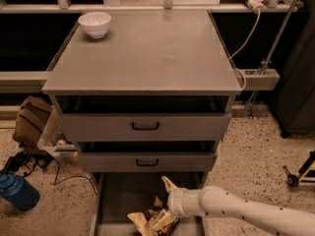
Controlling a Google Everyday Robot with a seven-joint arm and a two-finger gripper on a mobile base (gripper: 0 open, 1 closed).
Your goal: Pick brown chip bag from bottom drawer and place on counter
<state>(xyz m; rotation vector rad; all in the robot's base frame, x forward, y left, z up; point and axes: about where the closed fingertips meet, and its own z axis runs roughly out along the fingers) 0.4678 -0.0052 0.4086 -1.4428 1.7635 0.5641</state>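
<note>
The brown chip bag (145,222) lies crumpled on the floor of the open bottom drawer (120,195), near its front. My gripper (163,202) reaches in from the right on a white arm and hangs just over the bag's right end. It is open: one finger (168,184) points up and back, and the other finger (160,220) rests at the bag. The counter (147,53) is the grey cabinet top above. The bag's front part is cut off by the frame's lower edge.
A white bowl (95,24) stands at the counter's back left. Two upper drawers with black handles (145,126) stick out slightly above the bottom drawer. A tan backpack (30,123), a blue bottle (17,191) and cables lie on the floor at left.
</note>
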